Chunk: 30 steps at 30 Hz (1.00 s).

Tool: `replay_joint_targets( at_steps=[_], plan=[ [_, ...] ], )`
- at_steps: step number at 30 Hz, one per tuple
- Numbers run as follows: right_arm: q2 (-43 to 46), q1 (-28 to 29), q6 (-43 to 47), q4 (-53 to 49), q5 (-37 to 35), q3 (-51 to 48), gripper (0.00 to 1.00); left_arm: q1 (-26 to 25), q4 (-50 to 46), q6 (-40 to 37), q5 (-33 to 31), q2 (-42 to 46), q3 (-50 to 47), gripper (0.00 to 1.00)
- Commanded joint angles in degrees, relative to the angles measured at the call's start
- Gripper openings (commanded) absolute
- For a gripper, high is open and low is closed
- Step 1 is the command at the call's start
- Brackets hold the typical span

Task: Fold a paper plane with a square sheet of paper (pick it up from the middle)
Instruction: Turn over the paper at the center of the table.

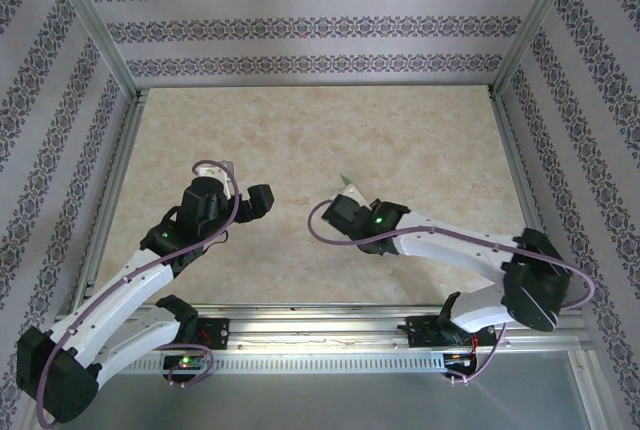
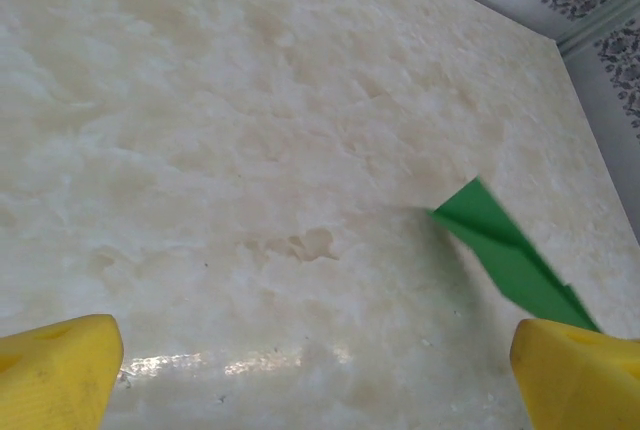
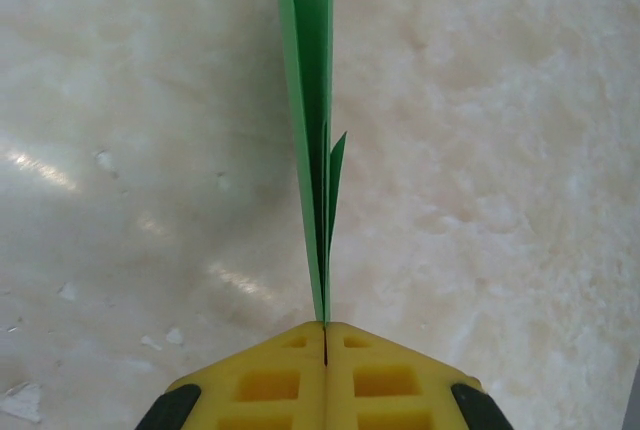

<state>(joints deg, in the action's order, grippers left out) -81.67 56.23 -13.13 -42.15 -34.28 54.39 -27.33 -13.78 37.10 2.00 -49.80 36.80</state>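
The yellow fingers (image 3: 265,380) of the right gripper (image 3: 325,335) are pressed flat together, pinching the folded edge of the paper plane (image 3: 312,100); the green dart is held on edge over the table (image 3: 520,150), its narrow layers pointing away from the wrist; the left gripper (image 2: 318,380) has its fingers (image 2: 55,370) spread wide with nothing between them, off to the plane's left and apart from it; the table is pale beige, marbled and glossy, with patches of glare; striped patterned wallpaper (image 1: 300,25) lines the walls behind aluminium rails (image 1: 95,20).
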Motion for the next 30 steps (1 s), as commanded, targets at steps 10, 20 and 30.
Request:
replay_joint_targets(
  at_steps=[10, 20, 30],
  plan=[
    [-11.6, 5.6, -2.8, 3.1, 21.3, 5.0, 0.17, 2.0, -3.3, 2.7, 0.2, -3.3, 1.9, 0.95],
    [1.0, -8.1, -17.1, 25.6, 47.9, -8.8, 0.35, 2.5, -0.8, 2.5, 10.9, -12.9, 4.8, 0.69],
    [-3.6, -20.6, -30.7, 43.4, 64.6, -18.5, 0.11, 2.5, 4.1, 5.1, 22.7, -25.1, 7.3, 0.28]
  ],
)
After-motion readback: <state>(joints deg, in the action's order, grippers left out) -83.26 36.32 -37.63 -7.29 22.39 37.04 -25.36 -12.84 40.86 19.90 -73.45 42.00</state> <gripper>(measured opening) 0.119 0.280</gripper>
